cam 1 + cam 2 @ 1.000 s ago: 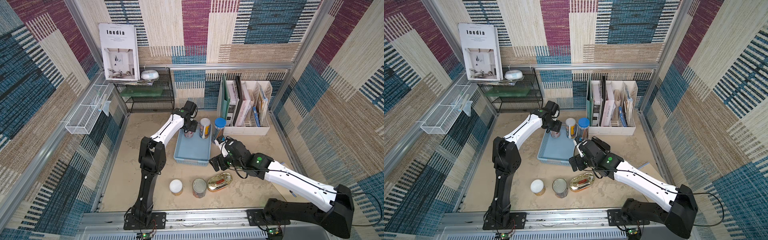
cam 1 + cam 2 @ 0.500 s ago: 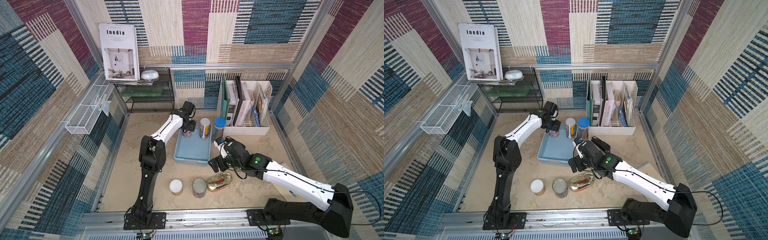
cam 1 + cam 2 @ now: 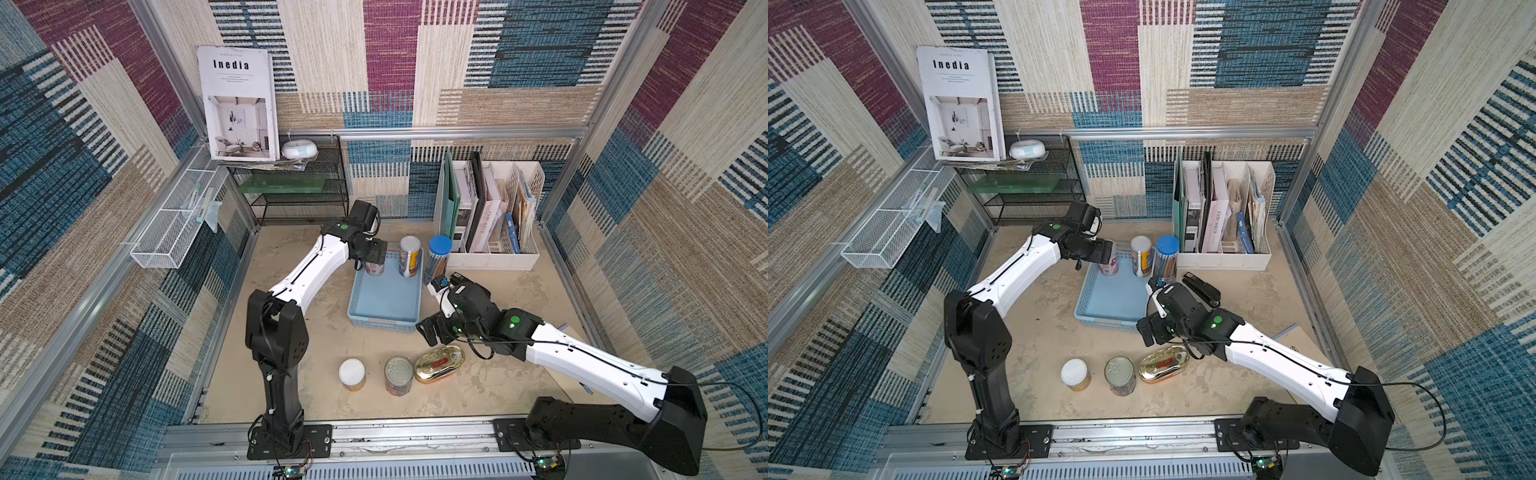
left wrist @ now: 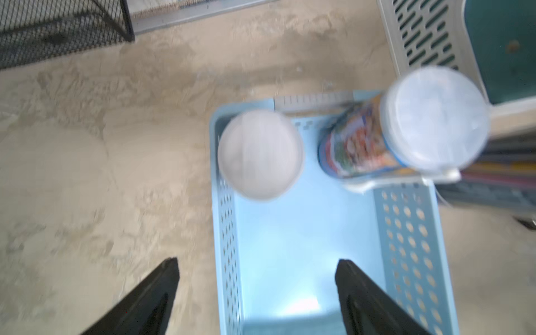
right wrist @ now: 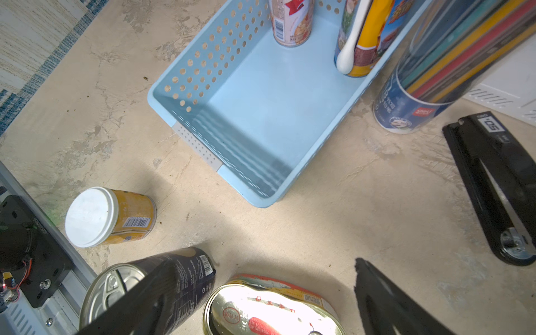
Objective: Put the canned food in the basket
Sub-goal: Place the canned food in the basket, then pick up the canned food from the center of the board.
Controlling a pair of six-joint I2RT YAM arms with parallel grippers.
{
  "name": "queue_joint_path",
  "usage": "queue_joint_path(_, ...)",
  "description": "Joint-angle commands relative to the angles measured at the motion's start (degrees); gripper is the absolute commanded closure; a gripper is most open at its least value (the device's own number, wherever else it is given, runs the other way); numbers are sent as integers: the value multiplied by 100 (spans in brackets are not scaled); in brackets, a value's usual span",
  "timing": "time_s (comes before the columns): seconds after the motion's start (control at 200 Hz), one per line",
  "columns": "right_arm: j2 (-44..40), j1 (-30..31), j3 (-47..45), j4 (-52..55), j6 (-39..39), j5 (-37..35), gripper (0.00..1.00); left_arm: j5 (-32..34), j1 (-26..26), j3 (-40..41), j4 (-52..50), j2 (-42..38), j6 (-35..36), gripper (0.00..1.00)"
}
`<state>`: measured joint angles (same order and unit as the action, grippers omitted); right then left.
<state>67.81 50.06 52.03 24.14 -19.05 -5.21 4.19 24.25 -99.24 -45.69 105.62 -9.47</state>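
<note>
The light blue basket [image 3: 382, 322] [image 3: 1113, 323] [image 4: 406, 232] [image 5: 203, 66] holds two upright cans at its far end. One is a pink can [image 3: 375, 268] [image 3: 1109, 266] [image 4: 259, 155] [image 5: 291, 23], the other an orange-yellow can [image 3: 410, 255] [image 3: 1140, 255] [image 4: 435, 119] [image 5: 365, 37]. My left gripper [image 3: 371, 251] [image 4: 256, 264] is open just above the pink can, which is free of the fingers. On the table in front stand a short yellow can [image 3: 352, 374] [image 5: 107, 216], a silver pull-tab tin [image 3: 398, 374] [image 5: 191, 269] and an oval gold tin [image 3: 438, 363] [image 5: 269, 310]. My right gripper [image 3: 432, 332] [image 5: 265, 261] hovers open over the oval tin.
A blue-lidded pencil cylinder [image 3: 439, 253] [image 5: 406, 110] stands against the basket's far right corner. A black stapler [image 3: 1200, 286] [image 5: 493, 179] lies to the right of the basket. Behind are a white file organizer [image 3: 490, 216], a black mesh shelf [image 3: 299, 195] and a white wire tray [image 3: 174, 232].
The left jaws have spread wider, away from the pink can, which stays standing in the basket. The right arm has barely shifted above the oval tin.
</note>
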Motion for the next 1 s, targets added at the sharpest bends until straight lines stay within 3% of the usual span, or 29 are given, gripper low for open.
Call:
queue_joint_path(0.0,8,4,-4,-205,-7,226,1,-186,164,986,-148,-885,-321,11)
queue_joint_path(0.21,124,1,-8,-222,36,353,1,-327,730,3495,-300,-3249,-1132,11)
queue_joint_path(0.446,265,4,71,-298,95,444,1,-657,883,4839,-962,-5150,-1997,12)
queue_joint_path(0.992,480,3,136,-305,141,575,1,-446,1498,5218,-962,-4939,-2801,16)
